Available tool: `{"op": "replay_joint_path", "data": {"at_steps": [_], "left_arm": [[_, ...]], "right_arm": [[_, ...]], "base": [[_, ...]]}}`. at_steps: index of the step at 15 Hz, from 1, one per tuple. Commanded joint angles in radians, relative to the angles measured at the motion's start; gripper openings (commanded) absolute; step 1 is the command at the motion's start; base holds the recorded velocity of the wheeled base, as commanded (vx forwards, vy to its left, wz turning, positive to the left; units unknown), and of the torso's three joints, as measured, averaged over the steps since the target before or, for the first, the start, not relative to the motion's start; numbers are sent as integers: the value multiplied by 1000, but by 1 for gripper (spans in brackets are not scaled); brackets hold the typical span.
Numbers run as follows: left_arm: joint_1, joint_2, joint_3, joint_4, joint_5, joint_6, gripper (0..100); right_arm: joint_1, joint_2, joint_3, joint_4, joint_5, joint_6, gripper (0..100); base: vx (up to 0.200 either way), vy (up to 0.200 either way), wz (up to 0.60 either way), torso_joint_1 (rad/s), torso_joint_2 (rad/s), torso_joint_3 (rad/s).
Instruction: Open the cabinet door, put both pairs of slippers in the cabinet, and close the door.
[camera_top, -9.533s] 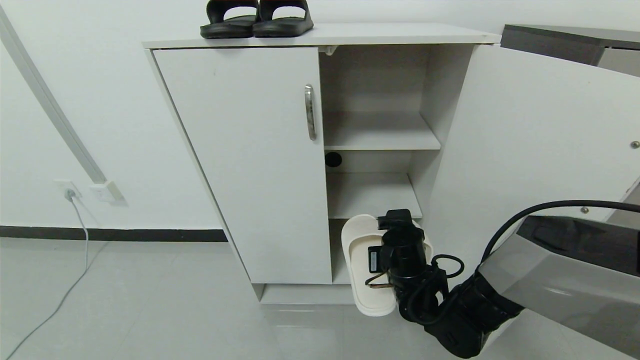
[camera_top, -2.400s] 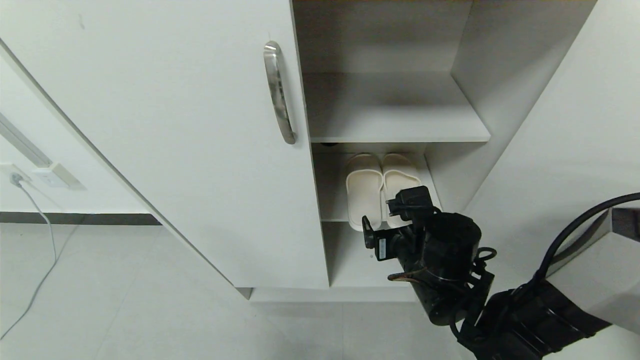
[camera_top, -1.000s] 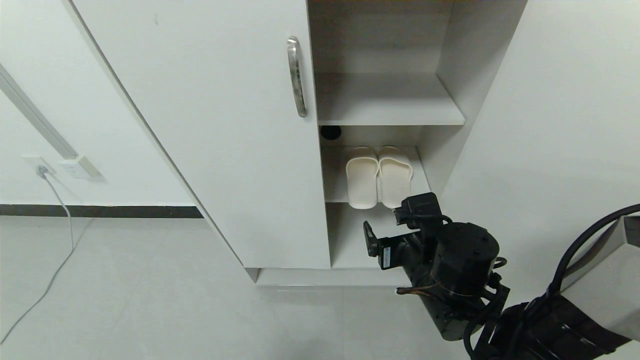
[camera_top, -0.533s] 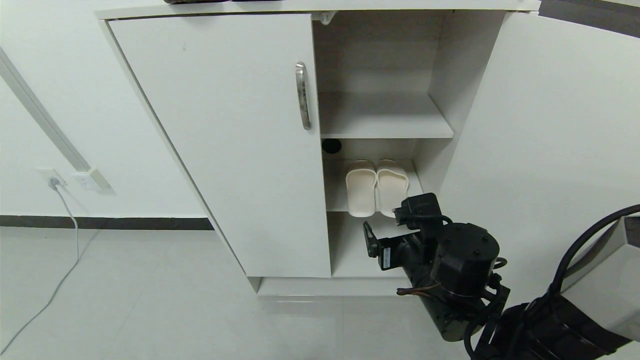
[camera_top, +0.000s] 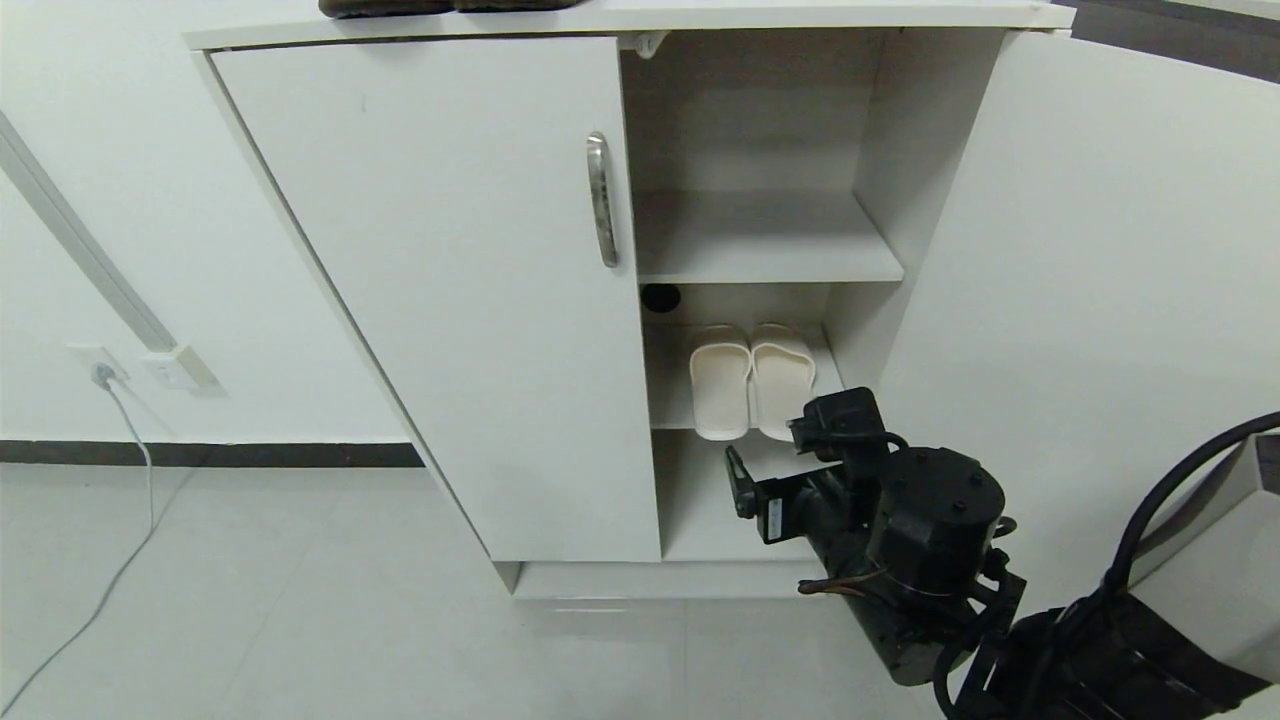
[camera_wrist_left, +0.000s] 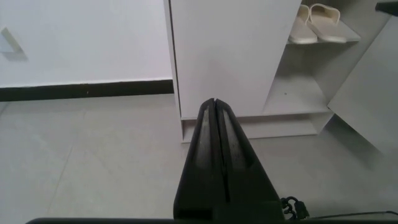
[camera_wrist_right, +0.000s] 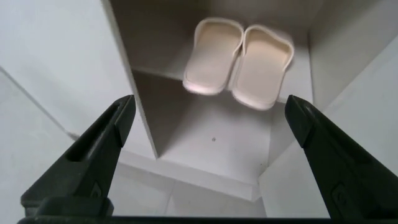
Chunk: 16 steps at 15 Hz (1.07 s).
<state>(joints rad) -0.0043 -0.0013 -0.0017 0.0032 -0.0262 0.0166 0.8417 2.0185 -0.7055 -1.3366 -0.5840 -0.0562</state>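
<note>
White slippers (camera_top: 752, 380): the pair is lying side by side on the cabinet's middle shelf (camera_top: 665, 400), the two shoes touching along their inner edges and their near ends reaching the shelf's front edge.
Black slippers (camera_top: 440, 6): these are sitting on the cabinet top (camera_top: 800, 15), above the shut left door, with just their lower edge showing in the head view.
Right door (camera_top: 1090, 300): it is standing swung wide open, baring the shelves behind it.
Left door (camera_top: 430, 290): it is sitting shut, its metal handle (camera_top: 600, 200) running upright along the inner edge.
Right gripper (camera_top: 790, 460): it is hanging in front of the open compartment, just below and in front of the white slippers. Its jaws are spreading wide, gripping nothing and touching nothing. In the right wrist view the pale pair is showing between them.
Left gripper (camera_wrist_left: 214, 106): it is hovering above the floor (camera_top: 300, 600) in front of the cabinet, pointing toward the foot of the shut door. Its jaws are pressing together with nothing between them.
Surroundings: a wall socket (camera_top: 100, 375) is feeding a grey cable (camera_top: 120, 560) down to the pale tiles on the robot's left, and a dark baseboard (camera_top: 200, 453) is running along the wall.
</note>
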Motion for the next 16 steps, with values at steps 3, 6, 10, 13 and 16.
{"op": "replay_joint_path", "data": {"at_steps": [3,6,10,13,16], "left_arm": [[0,1,0,0,0,0,0],[0,1,0,0,0,0,0],[0,1,0,0,0,0,0],[0,1,0,0,2,-3,0],[0,1,0,0,2,-3,0]], "right_arm": [[0,-6,20,-1,3,-1,100],[2,-21,35,0,21,-2,100],[5,-23,41,-1,20,-5,100],[5,-21,43,0,21,-13,100],[7,-21,43,-1,26,-17,100]], "base": [[0,200,0,7,2,1],[0,200,0,1,5,4],[0,200,0,1,4,1],[0,200,0,1,1,4],[0,0,0,0,0,0]]}}
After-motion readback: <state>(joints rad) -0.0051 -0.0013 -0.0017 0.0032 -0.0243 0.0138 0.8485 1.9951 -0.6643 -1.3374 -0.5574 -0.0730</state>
